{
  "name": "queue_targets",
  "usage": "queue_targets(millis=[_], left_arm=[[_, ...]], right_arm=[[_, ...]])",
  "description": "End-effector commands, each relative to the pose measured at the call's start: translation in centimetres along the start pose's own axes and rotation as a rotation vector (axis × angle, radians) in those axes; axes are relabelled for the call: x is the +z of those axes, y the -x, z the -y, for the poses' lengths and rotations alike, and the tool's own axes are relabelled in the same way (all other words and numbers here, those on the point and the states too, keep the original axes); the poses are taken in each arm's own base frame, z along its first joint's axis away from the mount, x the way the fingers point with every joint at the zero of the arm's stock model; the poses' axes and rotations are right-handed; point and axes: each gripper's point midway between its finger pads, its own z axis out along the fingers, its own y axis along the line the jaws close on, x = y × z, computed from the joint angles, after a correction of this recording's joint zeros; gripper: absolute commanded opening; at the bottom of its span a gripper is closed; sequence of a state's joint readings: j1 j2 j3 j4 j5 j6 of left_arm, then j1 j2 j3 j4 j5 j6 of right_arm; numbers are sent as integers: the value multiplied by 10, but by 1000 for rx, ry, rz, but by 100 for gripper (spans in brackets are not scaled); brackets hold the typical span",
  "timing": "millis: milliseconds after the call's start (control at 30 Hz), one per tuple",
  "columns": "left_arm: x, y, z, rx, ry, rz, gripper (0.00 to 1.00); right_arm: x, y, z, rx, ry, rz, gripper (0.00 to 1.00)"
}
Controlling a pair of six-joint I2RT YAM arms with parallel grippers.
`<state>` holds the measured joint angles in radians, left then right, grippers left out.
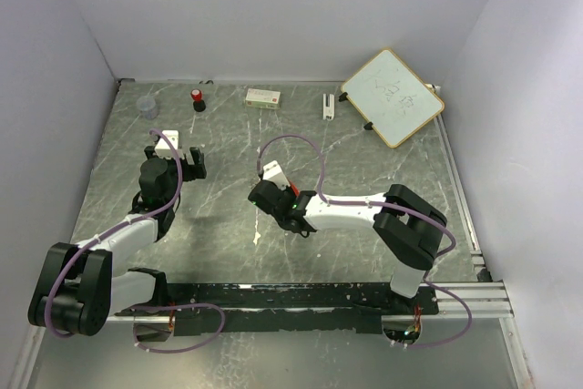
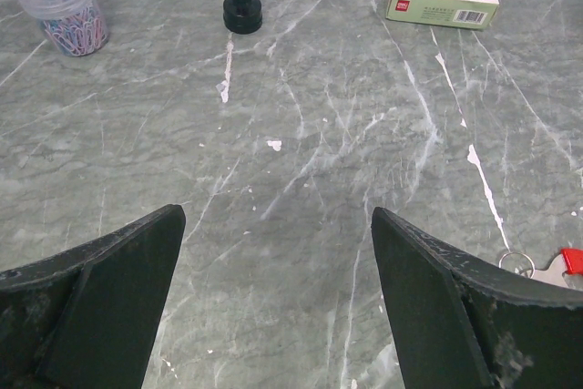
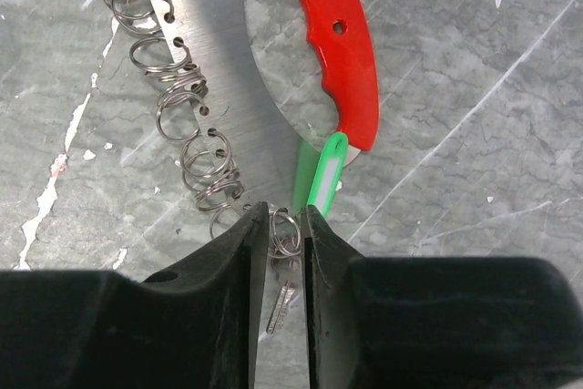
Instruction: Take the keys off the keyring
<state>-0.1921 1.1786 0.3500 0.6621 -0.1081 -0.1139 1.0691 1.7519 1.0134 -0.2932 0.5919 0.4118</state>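
While left gripper [image 2: 278,225] hung over marble table [image 2: 301,116] with jaws spread wide and holding nothing, right gripper [image 3: 282,225] sat part open at end loop of keyring [image 3: 178,107]. Chain of loops ran up-left from that gripper, flat on tabletop. Green key [image 3: 319,179] lay just beside that gripper, its top meeting lower end of keyring's curved red handle [image 3: 342,52]. Whole bunch near table middle.
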Motion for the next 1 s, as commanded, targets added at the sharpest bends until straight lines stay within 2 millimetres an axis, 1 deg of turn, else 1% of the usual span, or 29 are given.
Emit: queue_targets(millis=[0, 233, 267, 533, 667, 833, 967], left_arm=[[1, 9, 7, -16, -27, 36, 95], [2, 8, 7, -16, -29, 32, 95], [2, 9, 7, -16, -30, 33, 95], [2, 8, 7, -16, -27, 31, 95], [2, 8, 8, -16, -33, 33, 95], [2, 8, 7, -16, -30, 30, 95], [2, 8, 8, -16, -31, 32, 95]], right_arm=[[-3, 1, 5, 23, -13, 4, 20], [-7, 1, 2, 43, 8, -2, 20], [-6, -10, 5, 29, 2, -23, 20], [-5, -20, 7, 18, -1, -49, 21], [-4, -21, 8, 17, -10, -48, 21], [-4, -20, 8, 8, -13, -51, 25], [-2, -22, 10, 0, -31, -53, 25]])
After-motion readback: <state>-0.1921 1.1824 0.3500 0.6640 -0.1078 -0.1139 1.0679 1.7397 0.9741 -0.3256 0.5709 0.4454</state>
